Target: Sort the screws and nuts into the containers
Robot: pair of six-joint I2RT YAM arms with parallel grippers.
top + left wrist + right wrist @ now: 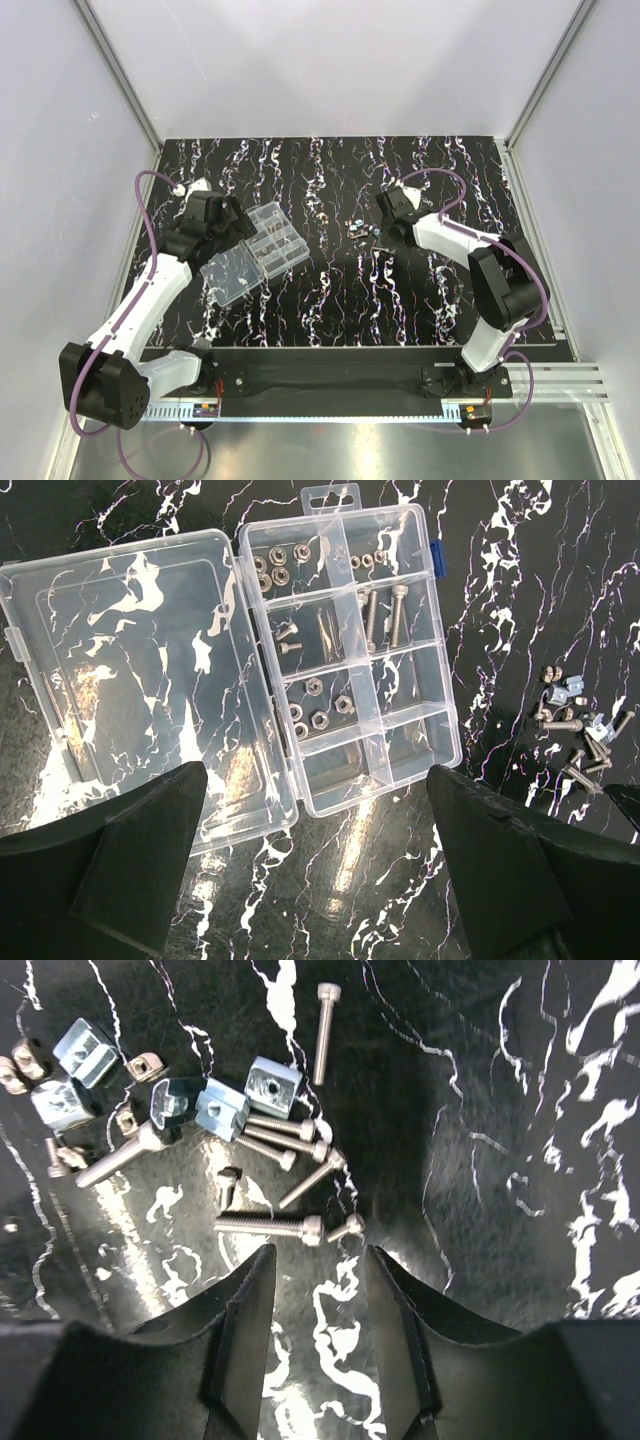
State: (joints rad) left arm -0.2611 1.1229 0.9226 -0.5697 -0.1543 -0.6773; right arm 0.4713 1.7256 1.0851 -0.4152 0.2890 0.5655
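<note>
The clear organiser box (440,695) lies open on the black marbled table, its flat lid (130,670) folded out to the left. Its containers hold nuts (275,565), long screws (385,615) and more nuts (320,708). My left gripper (315,780) hangs wide open and empty over the box's left edge. A loose pile of screws and nuts (360,230) lies mid-table. My right gripper (320,1255) stands partly open just short of it, nothing between its fingers. A long screw (268,1225) and a short screw (347,1228) lie just past the fingertips (262,1260). Blocky silver nuts (273,1082) lie farther off.
White enclosure walls with aluminium posts (125,85) ring the table. A black rail (330,375) carries both arm bases at the near edge. Purple cables (150,225) loop beside each arm. The same loose pile (580,725) shows to the right of the box.
</note>
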